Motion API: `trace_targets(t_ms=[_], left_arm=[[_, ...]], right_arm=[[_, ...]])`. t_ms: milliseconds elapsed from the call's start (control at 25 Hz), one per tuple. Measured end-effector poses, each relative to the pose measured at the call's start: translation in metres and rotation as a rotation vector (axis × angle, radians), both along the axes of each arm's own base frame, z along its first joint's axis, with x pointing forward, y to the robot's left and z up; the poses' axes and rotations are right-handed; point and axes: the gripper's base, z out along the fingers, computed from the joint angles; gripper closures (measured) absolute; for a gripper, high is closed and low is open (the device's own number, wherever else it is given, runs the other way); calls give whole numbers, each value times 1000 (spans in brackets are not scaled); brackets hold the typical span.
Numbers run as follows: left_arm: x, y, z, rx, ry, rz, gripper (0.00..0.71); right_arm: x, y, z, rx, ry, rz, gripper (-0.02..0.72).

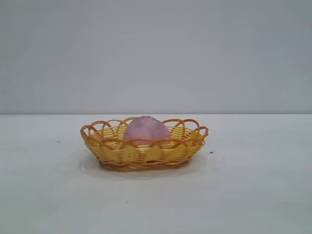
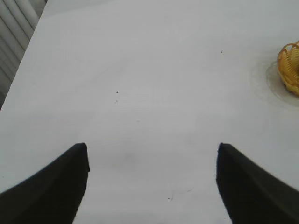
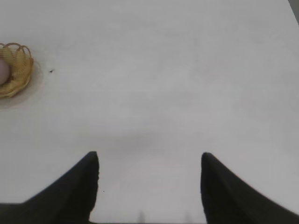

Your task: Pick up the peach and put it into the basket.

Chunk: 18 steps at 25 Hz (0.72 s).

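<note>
The peach [image 1: 146,130] sits inside the basket [image 1: 144,155] on the white table [image 1: 253,195]. The left gripper [image 2: 152,170] and right gripper [image 3: 149,175] hover well away from the basket, both spread wide and holding nothing.

Your left gripper [image 2: 152,161] shows only as two matte black jaws, each a broad wedge tapering to a blunt, rounded tip. Your right gripper [image 3: 149,169] looks the same: two plain dark jaws, smooth-sided. You see no cables, screws or markings on either pair. Neither arm shows in the exterior view.
</note>
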Motion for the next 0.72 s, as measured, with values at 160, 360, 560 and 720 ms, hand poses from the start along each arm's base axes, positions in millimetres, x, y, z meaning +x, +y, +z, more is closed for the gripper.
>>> trace_targets(t_ms=[160,360,560,720], left_arm=[[0,0,0,0,0,0,180],[0,0,0,2,0,1,180],[0,0,0,2,0,1,180],[0,0,0,2,0,1,180]], right_arm=[[-12,-2,0,12,-83,12,296],[-12,1,-1,-3,-86,60,296],[-12,2,-1,-1,-85,66,296],[-12,2,-1,-2,-88,66,296]])
